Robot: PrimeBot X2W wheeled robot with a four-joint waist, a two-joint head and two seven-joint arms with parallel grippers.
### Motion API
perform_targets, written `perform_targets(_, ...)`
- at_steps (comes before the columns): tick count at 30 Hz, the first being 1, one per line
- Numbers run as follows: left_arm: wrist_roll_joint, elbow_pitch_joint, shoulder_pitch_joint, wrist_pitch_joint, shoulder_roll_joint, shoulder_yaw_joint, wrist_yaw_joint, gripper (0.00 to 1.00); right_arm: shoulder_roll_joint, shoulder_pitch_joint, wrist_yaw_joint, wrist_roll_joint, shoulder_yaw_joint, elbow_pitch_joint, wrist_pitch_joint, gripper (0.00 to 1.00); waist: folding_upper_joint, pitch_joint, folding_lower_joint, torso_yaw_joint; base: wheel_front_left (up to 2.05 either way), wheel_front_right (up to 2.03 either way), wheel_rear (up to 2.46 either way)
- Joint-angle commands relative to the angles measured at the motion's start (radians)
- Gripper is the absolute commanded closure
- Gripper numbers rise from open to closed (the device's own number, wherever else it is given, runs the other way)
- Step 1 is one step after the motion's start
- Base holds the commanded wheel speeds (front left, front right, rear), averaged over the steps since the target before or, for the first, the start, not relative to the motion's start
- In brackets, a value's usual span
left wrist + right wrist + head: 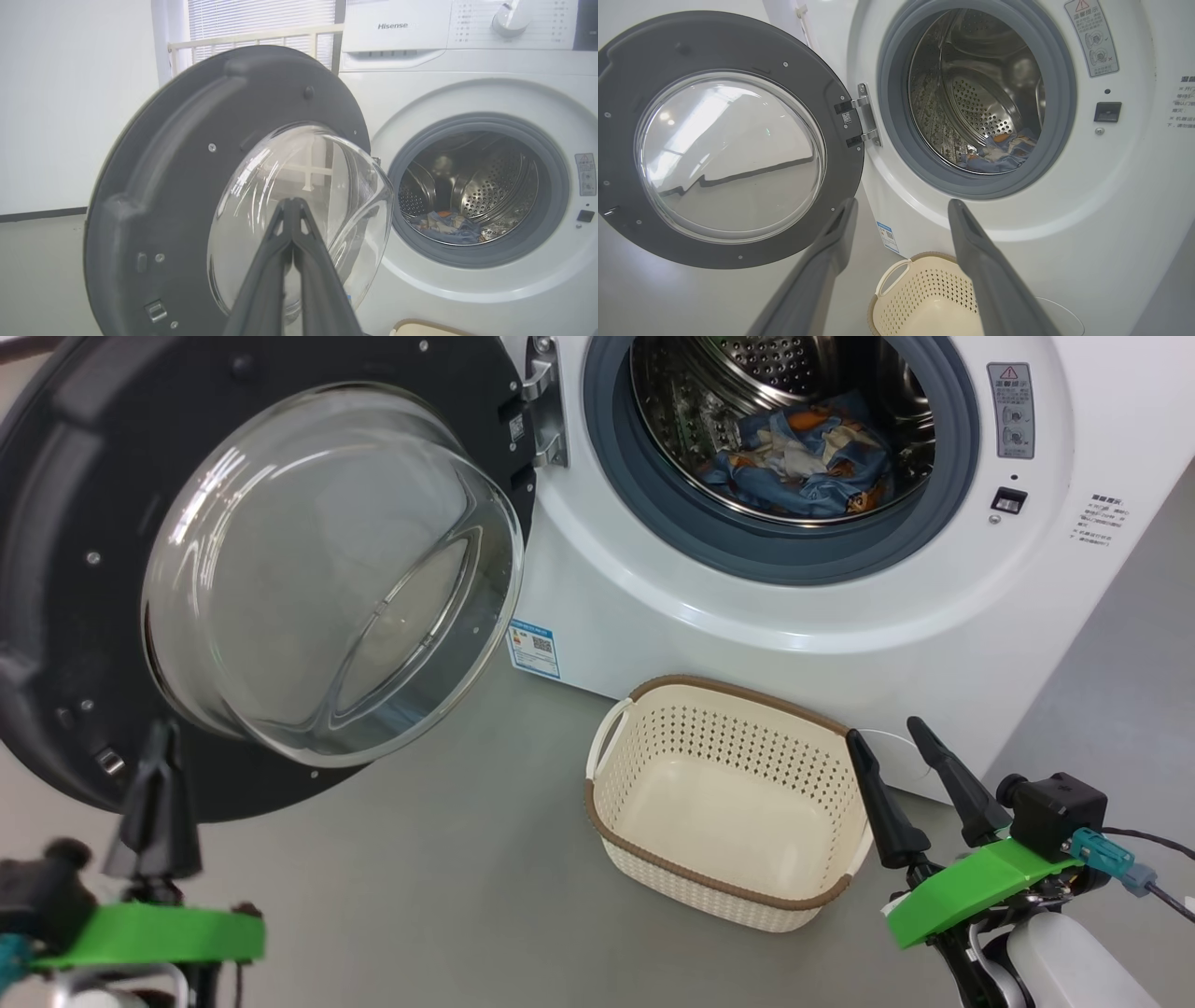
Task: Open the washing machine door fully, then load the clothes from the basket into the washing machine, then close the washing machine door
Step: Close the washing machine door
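Loading done, blue bear-print clothes (803, 457) inside; left gripper (163, 756) pinched empty, right gripper (883, 728) spread; next push round black door (75, 523) at left shut

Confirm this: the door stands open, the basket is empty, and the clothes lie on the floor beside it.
Not quite. The clothes lie inside the drum, not on the floor; the head view shows them there. The door does stand open and the basket is empty.
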Motion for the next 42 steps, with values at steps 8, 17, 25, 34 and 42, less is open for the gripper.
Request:
perform_targets(8, -0.072, -0.141, -0.135, 0.023, 0.110, 0.138, -0.015, 1.00, -0.022, -0.024, 0.004, 0.006, 0.031, -0.017, -0.008, 0.00, 0.0000, 0.004, 0.0000, -0.022, 0.00, 0.00, 0.00)
perform_targets(17, -0.278, -0.107, -0.276, 0.074, 0.153, 0.278, -0.071, 1.00, -0.049, -0.041, 0.004, 0.012, 0.061, -0.014, -0.008, 0.00, 0.0000, 0.019, 0.0000, -0.064, 0.00, 0.00, 0.00)
perform_targets(25, -0.562, 0.183, -0.423, 0.142, 0.217, 0.469, -0.146, 1.00, -0.076, -0.051, 0.004, 0.013, 0.075, -0.010, -0.008, 0.00, 0.0000, 0.038, 0.0000, -0.121, 0.00, 0.00, 0.00)
perform_targets(34, -0.779, 0.504, -0.547, 0.212, 0.300, 0.642, -0.169, 1.00, -0.109, -0.059, 0.004, 0.016, 0.089, -0.020, 0.001, 0.00, 0.0000, 0.061, 0.0000, -0.170, 0.00, 0.00, 0.00)
perform_targets(42, -0.855, 0.740, -0.569, 0.293, 0.378, 0.707, -0.163, 1.00, -0.129, -0.067, 0.004, 0.011, 0.084, -0.043, 0.018, 0.00, 0.0000, 0.089, 0.0000, -0.217, 0.00, 0.00, 0.00)
